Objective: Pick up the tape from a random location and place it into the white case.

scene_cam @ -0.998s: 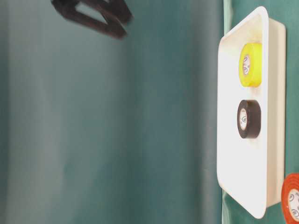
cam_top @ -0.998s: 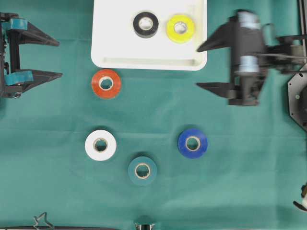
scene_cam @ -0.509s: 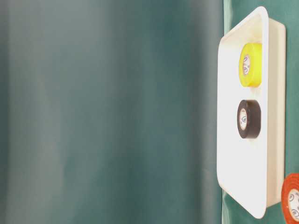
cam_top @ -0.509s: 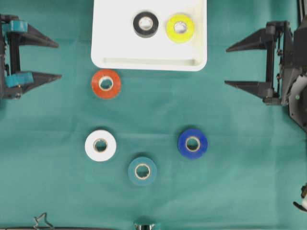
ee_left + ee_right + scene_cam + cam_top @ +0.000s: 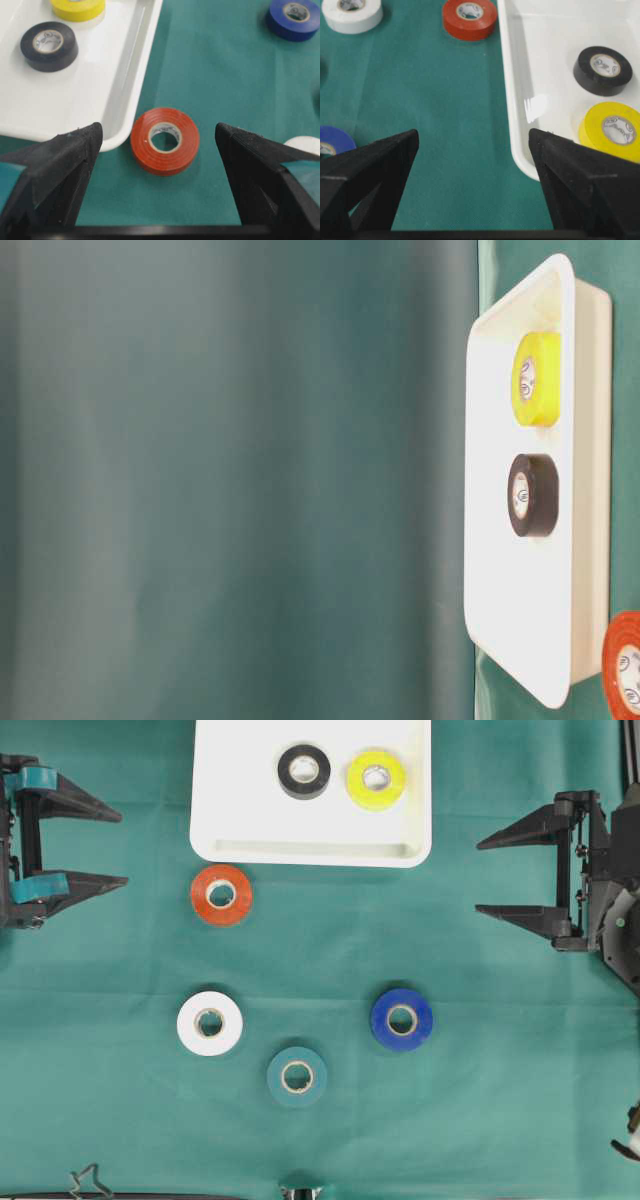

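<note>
My left end effector (image 5: 112, 847) hangs released and empty, the red tape (image 5: 221, 895) just ahead of its fingers, beside the white case (image 5: 310, 852). My right end effector (image 5: 488, 876) is released too, parked clear of the case, which holds black tape (image 5: 304, 770) and yellow tape (image 5: 376, 779).

A green cloth (image 5: 480, 1100) covers the worktop, faintly creased. At its lower left edge lies a small bent wire piece (image 5: 88, 1182). A dark object (image 5: 300, 1190) sits at the bottom edge, and a pale object (image 5: 630, 1145) at the right edge; both are cut off and unclear.
</note>
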